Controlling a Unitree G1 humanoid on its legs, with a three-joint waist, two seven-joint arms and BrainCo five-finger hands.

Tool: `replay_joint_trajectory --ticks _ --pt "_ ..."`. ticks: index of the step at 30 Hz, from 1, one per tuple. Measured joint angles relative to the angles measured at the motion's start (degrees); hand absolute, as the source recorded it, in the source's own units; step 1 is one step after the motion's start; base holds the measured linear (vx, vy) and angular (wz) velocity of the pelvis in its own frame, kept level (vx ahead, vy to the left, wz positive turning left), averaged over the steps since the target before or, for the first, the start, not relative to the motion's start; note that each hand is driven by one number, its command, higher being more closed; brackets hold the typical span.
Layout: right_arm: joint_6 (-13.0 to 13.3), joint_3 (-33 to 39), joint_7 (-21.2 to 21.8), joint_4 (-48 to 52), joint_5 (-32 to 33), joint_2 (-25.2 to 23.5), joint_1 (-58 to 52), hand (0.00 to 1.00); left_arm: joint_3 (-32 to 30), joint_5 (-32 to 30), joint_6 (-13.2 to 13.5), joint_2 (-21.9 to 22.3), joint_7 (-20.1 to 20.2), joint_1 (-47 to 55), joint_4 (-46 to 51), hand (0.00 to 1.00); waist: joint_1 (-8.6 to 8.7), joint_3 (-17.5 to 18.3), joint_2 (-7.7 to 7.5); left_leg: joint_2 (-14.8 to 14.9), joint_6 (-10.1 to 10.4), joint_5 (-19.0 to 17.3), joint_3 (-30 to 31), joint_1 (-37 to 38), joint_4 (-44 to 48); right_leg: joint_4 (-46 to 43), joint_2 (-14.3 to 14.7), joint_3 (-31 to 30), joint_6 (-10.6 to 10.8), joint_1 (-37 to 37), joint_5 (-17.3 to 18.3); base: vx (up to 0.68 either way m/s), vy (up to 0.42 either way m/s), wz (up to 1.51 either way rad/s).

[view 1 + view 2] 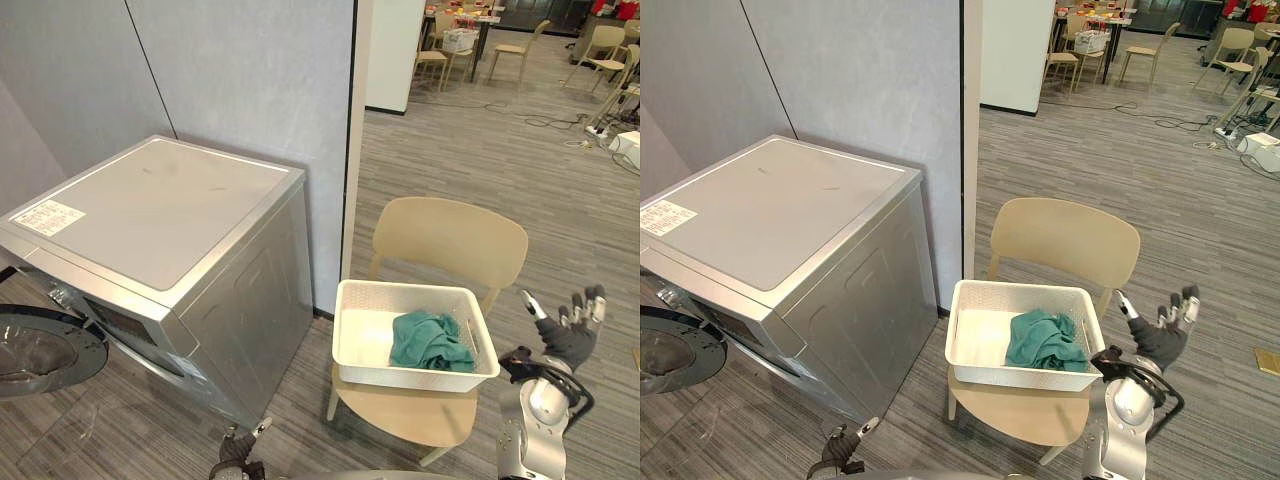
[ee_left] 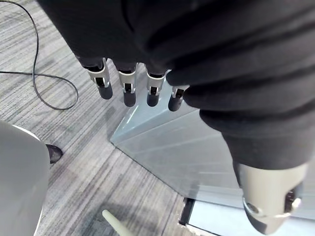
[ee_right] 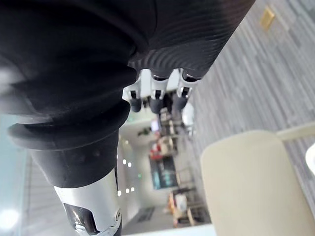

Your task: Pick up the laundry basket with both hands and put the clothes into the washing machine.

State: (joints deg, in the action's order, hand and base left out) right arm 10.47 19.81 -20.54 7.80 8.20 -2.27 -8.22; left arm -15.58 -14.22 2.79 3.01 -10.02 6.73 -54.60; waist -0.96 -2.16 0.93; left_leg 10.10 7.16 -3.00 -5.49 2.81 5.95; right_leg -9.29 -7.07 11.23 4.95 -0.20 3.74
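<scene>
I see right hand [image 1: 568,328] spread wide at basket's [image 1: 400,378] 3 o'clock, left hand [image 1: 236,452] straight-fingered at 8, the right presumably about to reach in for the clothes.

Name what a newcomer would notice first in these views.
A white laundry basket holding teal clothes sits on a beige chair. A silver washing machine stands to its left, door open. The right hand hovers open right of the basket; the left hand hangs low, open.
</scene>
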Motion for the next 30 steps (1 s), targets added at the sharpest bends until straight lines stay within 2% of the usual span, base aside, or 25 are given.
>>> replay_joint_trajectory --ticks 2,7,13,14,17,21,26,30 --pt "-0.1 -2.0 1.3 -3.1 -1.9 2.3 1.6 0.00 1.3 0.0 0.2 -0.3 0.0 0.0 0.0 0.00 0.01 0.0 0.09 -0.2 0.0 0.0 -0.5 -0.1 -0.3 1.7 0.0 -0.4 0.2 0.2 -1.1 -0.01 0.040 -0.14" --pt "-2.3 -9.4 7.5 -24.1 -8.9 14.8 13.0 0.00 10.8 0.0 1.5 -2.7 1.4 -0.9 -0.5 0.00 -0.05 -0.6 0.29 -1.4 -0.5 1.3 -0.1 -3.9 -1.9 7.1 -0.1 -0.8 0.5 -1.7 -5.3 -0.02 0.027 -0.06" --pt "-3.5 -22.0 15.1 -42.4 -11.8 25.8 29.1 0.00 15.4 0.2 2.7 -4.6 2.5 -4.9 -0.6 0.00 -0.72 -8.0 1.55 -1.9 -1.0 3.8 1.9 -10.0 -1.7 8.1 0.0 -0.1 -0.2 -6.5 -8.1 -0.06 0.000 0.07" --pt "-3.7 -23.5 16.2 -44.3 -13.5 26.6 30.6 0.00 15.7 0.2 2.8 -4.6 2.5 -5.4 -0.6 0.00 -1.41 -8.6 1.70 -1.9 -1.0 4.0 2.0 -10.7 -1.8 8.2 0.0 -0.3 -0.4 -7.4 -8.4 -0.06 -0.003 0.01" --pt "-4.0 -26.8 18.2 -47.9 -16.9 27.1 34.6 0.00 16.1 0.2 3.1 -5.0 2.5 -6.2 -0.4 0.00 -1.44 -10.7 1.58 -2.2 -1.1 4.2 2.2 -12.0 -1.7 8.4 -0.1 -0.4 -0.3 -8.6 -9.0 -0.05 0.005 -0.04" --pt "-4.4 -28.9 18.2 -52.1 -18.1 27.2 38.7 0.00 17.2 0.3 3.3 -5.4 2.3 -8.0 0.0 0.00 -1.64 -13.5 1.50 -2.3 -1.2 4.4 2.2 -14.0 -1.6 8.4 -0.2 -1.0 -0.4 -10.9 -9.5 -0.06 0.011 -0.06" --pt "-5.0 -28.8 17.5 -56.9 -20.2 27.9 42.6 0.00 19.4 2.2 3.3 -5.2 2.2 -9.1 1.8 0.00 -1.62 -16.1 1.90 -2.3 -1.2 4.5 2.3 -15.4 -1.6 8.3 -0.2 -1.2 -0.5 -12.5 -9.8 -0.01 0.001 -0.03" --pt "-6.5 -26.1 16.5 -60.6 -22.0 28.3 44.4 0.00 22.8 2.4 3.4 -4.6 2.1 -9.2 5.1 0.00 -1.93 -17.5 2.05 -2.4 -1.2 4.9 2.4 -16.4 -1.7 7.4 -0.3 -1.1 -0.5 -13.6 -9.7 0.00 0.000 0.00"
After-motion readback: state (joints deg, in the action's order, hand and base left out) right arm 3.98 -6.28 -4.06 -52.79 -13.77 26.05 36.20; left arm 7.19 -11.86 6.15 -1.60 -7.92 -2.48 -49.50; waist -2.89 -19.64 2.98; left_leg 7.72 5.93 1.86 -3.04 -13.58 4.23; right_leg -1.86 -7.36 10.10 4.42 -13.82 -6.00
